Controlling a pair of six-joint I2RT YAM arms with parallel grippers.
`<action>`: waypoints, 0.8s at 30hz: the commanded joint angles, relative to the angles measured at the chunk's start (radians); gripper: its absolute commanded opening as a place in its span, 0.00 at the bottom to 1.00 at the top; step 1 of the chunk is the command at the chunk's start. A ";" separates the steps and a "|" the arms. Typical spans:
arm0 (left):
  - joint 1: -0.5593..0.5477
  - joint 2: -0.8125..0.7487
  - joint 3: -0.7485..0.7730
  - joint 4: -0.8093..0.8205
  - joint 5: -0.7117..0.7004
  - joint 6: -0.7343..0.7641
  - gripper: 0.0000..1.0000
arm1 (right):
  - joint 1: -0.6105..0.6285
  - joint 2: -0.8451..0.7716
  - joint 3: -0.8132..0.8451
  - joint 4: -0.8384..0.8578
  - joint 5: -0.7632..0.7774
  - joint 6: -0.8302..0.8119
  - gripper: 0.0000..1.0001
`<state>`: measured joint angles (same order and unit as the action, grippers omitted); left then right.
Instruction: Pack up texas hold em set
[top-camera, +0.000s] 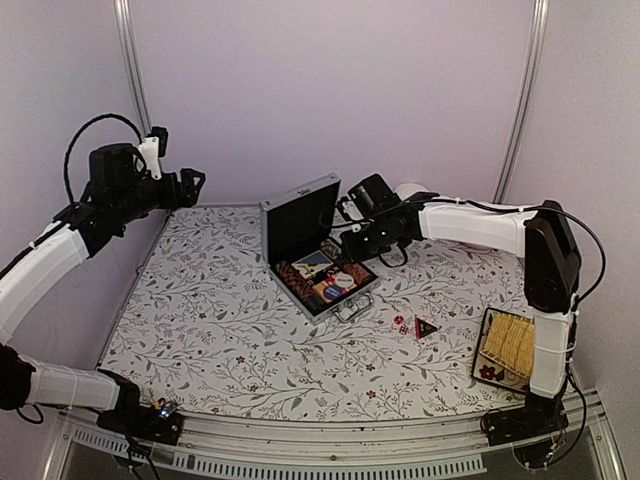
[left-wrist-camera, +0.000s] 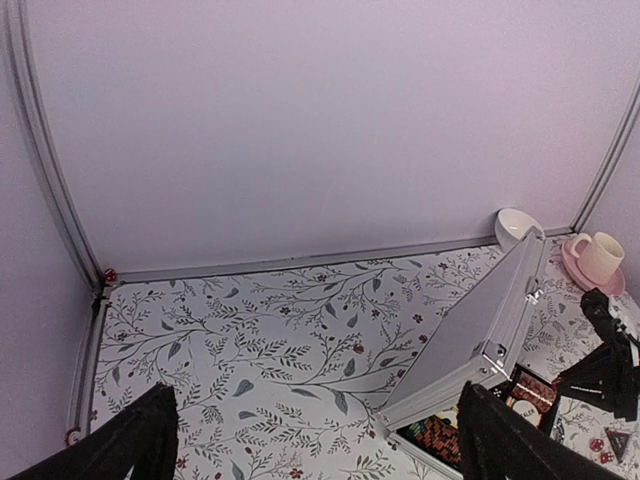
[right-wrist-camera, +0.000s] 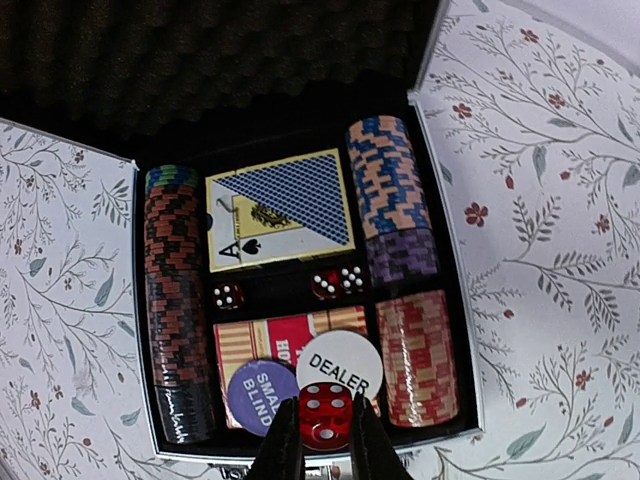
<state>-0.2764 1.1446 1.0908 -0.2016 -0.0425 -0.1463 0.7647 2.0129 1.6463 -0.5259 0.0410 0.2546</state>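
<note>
Right wrist view is looking down into the open briefcase (right-wrist-camera: 200, 60), where the right gripper (right-wrist-camera: 326, 428) is pinching one red die (right-wrist-camera: 326, 408) over the handle-side edge. Lying inside are three rows of chips (right-wrist-camera: 177, 300), two card decks (right-wrist-camera: 285, 200), two round buttons (right-wrist-camera: 340, 362) and three more dice (right-wrist-camera: 227, 296). Seen from the top, the case is sitting mid-table, its long axis running near-left to far-right, lid standing up behind, handle (top-camera: 355, 308) facing the arms. The left gripper (top-camera: 192, 183) is hanging spread wide at far left, holding nothing. A triangular marker (top-camera: 426, 327) is lying on the table (top-camera: 200, 320) right of the case.
</note>
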 joint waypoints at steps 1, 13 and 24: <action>0.009 -0.021 0.001 -0.004 -0.014 0.014 0.97 | 0.001 0.098 0.100 0.024 -0.054 -0.161 0.14; 0.009 -0.029 0.003 -0.003 -0.010 0.014 0.97 | 0.001 0.221 0.196 0.033 -0.084 -0.198 0.14; 0.009 -0.029 0.003 -0.003 -0.005 0.014 0.97 | 0.016 0.290 0.249 0.035 -0.096 -0.212 0.14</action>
<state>-0.2764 1.1297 1.0908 -0.2012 -0.0528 -0.1425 0.7692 2.2662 1.8553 -0.5064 -0.0406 0.0616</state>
